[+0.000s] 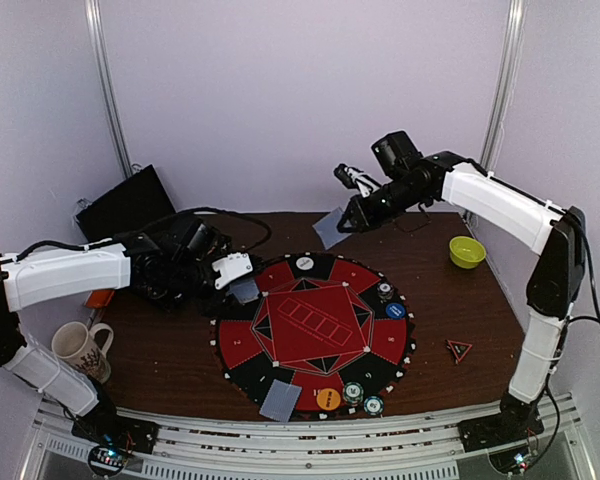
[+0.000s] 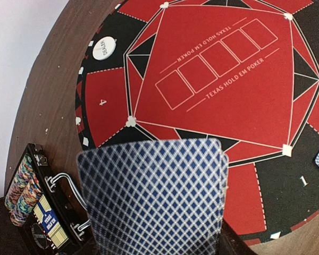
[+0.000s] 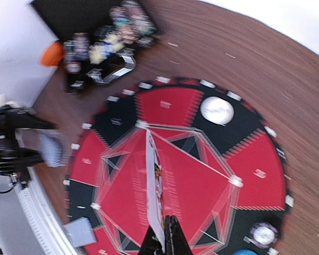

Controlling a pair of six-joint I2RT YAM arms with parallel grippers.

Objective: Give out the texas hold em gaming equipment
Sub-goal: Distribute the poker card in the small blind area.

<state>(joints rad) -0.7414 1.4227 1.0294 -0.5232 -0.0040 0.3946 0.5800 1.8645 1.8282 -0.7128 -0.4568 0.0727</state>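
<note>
Dealing in hand — left claw (image 1: 240, 282) closed on a stack of blue-backed cards (image 2: 154, 196), right claw (image 1: 344, 222) pinching a single card (image 3: 155, 186) — which likely needs laying on an unserved seat of the mat (image 1: 310, 325).

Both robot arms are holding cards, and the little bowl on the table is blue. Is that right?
Almost. The left end effector holds a stack of blue-backed cards and the right end effector holds a single card, but the bowl is yellow, not blue. The top external view shows it.
</note>
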